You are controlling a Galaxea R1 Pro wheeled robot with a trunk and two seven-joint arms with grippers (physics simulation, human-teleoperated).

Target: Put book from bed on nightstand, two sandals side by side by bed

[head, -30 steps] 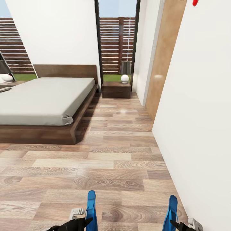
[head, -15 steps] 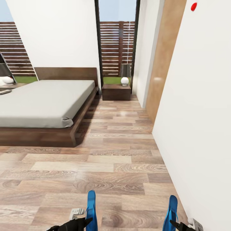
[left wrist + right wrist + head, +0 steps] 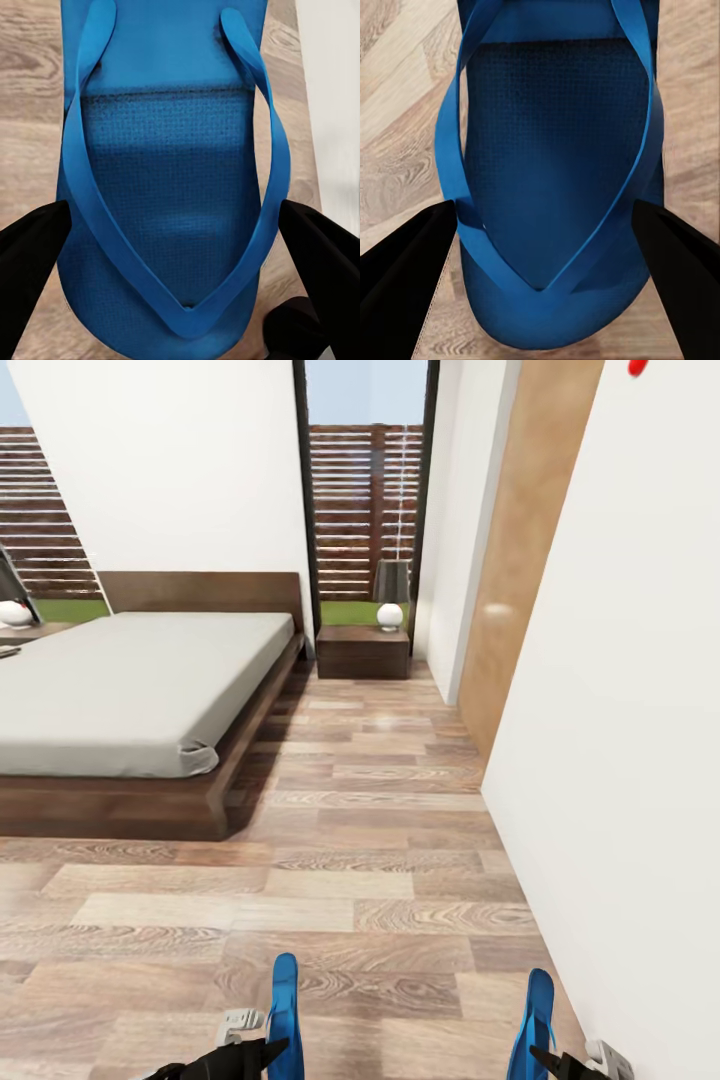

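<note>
Left gripper (image 3: 176, 225): pinching one bright blue flat sandal (image 3: 172, 187).
Right gripper (image 3: 544, 232): pinching another blue sandal (image 3: 559, 187).
Dark-framed bed (image 3: 130, 680): lying at 11 o'clock.

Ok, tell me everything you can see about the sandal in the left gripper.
The left sandal is a bright blue flat flip-flop with a textured footbed and two thin blue straps meeting in a V at the toe post. It looks like foam or rubber. The left gripper has a black finger at each side edge, apparently clamped on it. In the head view it is held edge-on above the wood floor, apart from the other sandal.
</note>
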